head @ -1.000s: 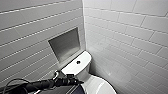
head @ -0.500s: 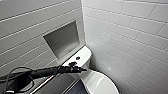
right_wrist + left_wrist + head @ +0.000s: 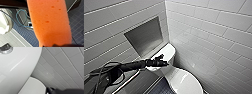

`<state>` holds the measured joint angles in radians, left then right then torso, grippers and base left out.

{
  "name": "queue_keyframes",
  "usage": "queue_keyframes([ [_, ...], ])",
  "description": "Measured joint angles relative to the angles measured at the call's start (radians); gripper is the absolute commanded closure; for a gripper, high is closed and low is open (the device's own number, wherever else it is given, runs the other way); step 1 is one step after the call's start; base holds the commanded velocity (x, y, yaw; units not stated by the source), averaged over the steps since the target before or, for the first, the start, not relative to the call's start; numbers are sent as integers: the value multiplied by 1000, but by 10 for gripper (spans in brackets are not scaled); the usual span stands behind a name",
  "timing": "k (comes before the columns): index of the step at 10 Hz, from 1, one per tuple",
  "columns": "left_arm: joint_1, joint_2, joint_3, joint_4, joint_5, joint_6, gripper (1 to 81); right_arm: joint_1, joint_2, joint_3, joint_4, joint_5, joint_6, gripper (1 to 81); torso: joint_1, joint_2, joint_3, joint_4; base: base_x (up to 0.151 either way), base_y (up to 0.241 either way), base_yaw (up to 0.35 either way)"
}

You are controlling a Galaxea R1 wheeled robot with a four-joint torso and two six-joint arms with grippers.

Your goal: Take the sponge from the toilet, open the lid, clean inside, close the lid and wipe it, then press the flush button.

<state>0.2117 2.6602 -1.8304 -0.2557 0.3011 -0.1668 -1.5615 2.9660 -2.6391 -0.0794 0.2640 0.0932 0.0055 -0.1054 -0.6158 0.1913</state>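
The white toilet [image 3: 172, 65] stands in the corner of the tiled walls, and its oval lid [image 3: 186, 82] is down. My left gripper [image 3: 162, 62] reaches in over the flat tank top [image 3: 167, 51], shut with nothing in it. The left wrist view looks along that glossy tank top [image 3: 18, 65], where the dark round flush button [image 3: 5, 49] sits at one edge of the picture. The lid [image 3: 33, 87] lies beyond it. The orange-red sponge [image 3: 50, 22] looms large in the right wrist view. My right gripper is shut on it, above the floor.
A grey recessed niche [image 3: 144, 37] is set in the wall behind the tank. Pale tiled walls [image 3: 214, 32] close in on two sides. Below the sponge are a dark blue tiled floor [image 3: 77, 25] and a looped blue cable [image 3: 21, 16].
My left arm has reached farther forward, so the gripper now hangs over the tank top, and it has gone from open to shut. The head camera has shifted a little.
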Motion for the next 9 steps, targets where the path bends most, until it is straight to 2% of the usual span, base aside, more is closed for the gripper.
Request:
queue_keyframes([
  [3,-70,-4,-27,-3,14,6,811,-1,0,0,0,0,0,811,0,0,-1,0,0,0,0],
  [9,-89,63,-180,2,26,6,811,-1,6,0,0,0,-1,811,0,1,-2,0,0,0,0],
])
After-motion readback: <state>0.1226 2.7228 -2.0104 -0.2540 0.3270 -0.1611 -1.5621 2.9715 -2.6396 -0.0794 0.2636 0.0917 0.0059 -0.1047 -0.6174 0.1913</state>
